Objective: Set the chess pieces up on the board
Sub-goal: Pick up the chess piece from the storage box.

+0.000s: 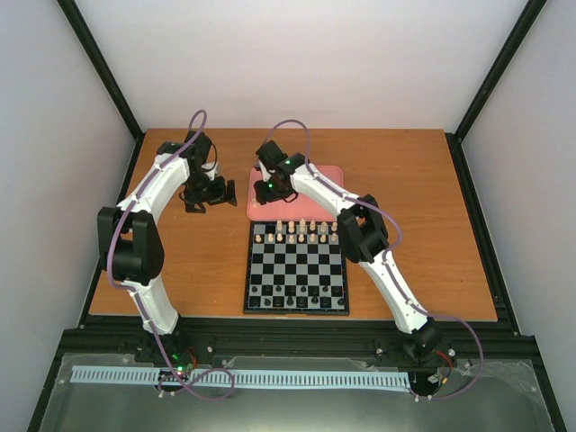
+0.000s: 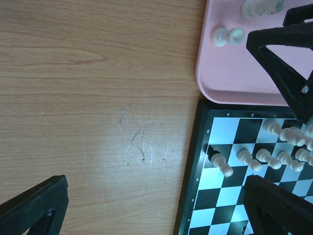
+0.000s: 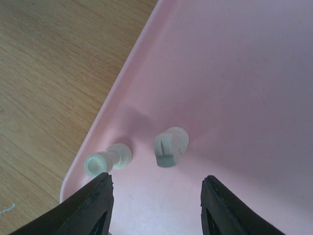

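Note:
The chequered board (image 1: 297,272) lies in front of the arms. Cream pieces (image 1: 297,231) stand on its two far rows. In the left wrist view its corner (image 2: 196,186) shows, with cream pawns (image 2: 222,165) on it. Two loose cream pieces lie near the left edge of the pink tray (image 3: 234,73): an upright rook (image 3: 107,159) and a slotted piece (image 3: 171,146). My right gripper (image 3: 159,205) hangs open just above the tray, with both pieces just ahead of its fingertips. It also shows in the top view (image 1: 267,193). My left gripper (image 2: 156,215) is open and empty over bare wood left of the board.
Black pieces (image 1: 292,297) stand on the board's near rows. The pink tray (image 1: 335,175) sits just behind the board and also shows in the left wrist view (image 2: 230,73), with the two loose cream pieces (image 2: 259,6) in it. The right gripper's black fingers (image 2: 288,58) hang above it.

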